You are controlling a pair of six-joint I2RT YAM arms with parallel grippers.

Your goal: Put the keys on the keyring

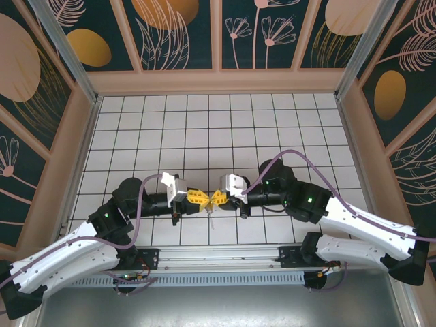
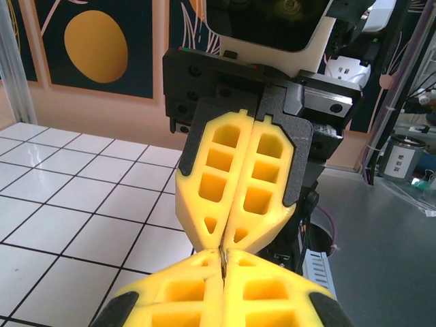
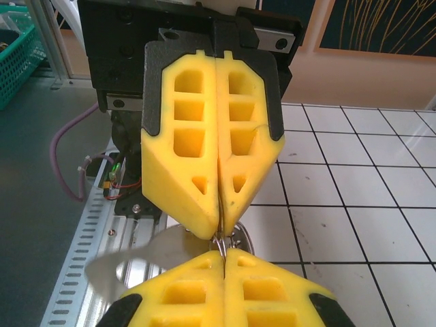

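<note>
Above the front tiles my two grippers meet tip to tip. My left gripper (image 1: 204, 198) and my right gripper (image 1: 213, 197) are both shut. In the left wrist view a thin metal wire sits pinched in my left gripper (image 2: 223, 254) and runs up into the right gripper's fingers (image 2: 255, 184). The right wrist view shows my right gripper (image 3: 223, 253) shut on the keyring's small metal ring (image 3: 221, 241), which the left gripper's fingers (image 3: 184, 157) also clamp. The keyring's grey strap (image 3: 136, 257) hangs blurred below. A silvery piece (image 3: 243, 240) sits behind the tips; I cannot tell if it is one of the keys.
A thin pale piece (image 1: 211, 216) dangles under the fingertips over the white tiled floor (image 1: 218, 129). The metal rail (image 1: 218, 257) with the arm bases runs along the near edge. Wooden walls close the back and both sides.
</note>
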